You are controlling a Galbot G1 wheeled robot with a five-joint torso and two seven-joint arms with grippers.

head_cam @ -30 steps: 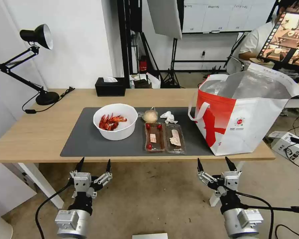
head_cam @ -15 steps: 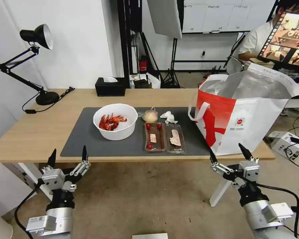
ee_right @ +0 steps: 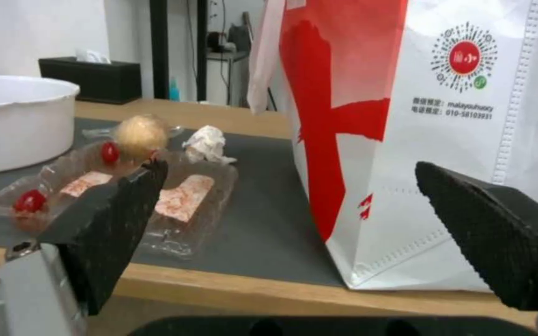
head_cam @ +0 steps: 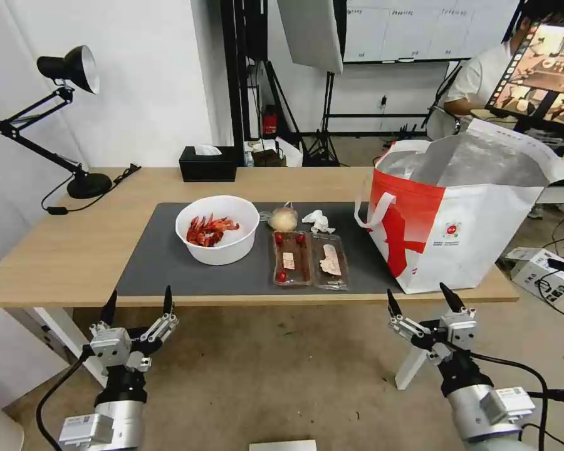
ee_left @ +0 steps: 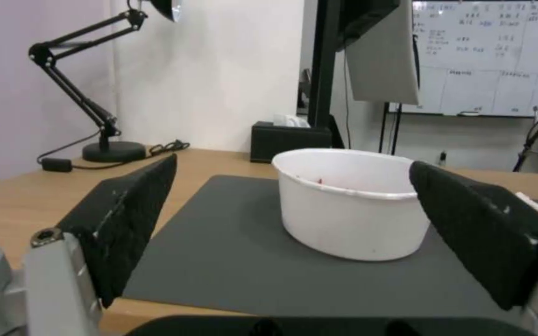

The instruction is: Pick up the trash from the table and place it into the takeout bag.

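Your left gripper [head_cam: 138, 299] and right gripper [head_cam: 420, 299] hover above desk height, just in front of the near edge, jaws wide and empty. The bowl [head_cam: 217, 229], tray [head_cam: 310, 260], tissue [head_cam: 318, 220] and beige lump [head_cam: 284, 219] sit on the mat [head_cam: 163, 263]; the takeout bag [head_cam: 464, 219] stands at the right end.

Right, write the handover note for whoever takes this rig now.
Left gripper: open, empty, above table height just in front of the near edge, facing the bowl.
Right gripper: open, empty, above table height just in front of the edge near the takeout bag.
On the mat: bowl of crayfish shells, bagged lump, crumpled tissue, clear tray with scraps. Bag stands open at the table's right end.
Done: nothing picked up.
Left: all four pieces into the bag.
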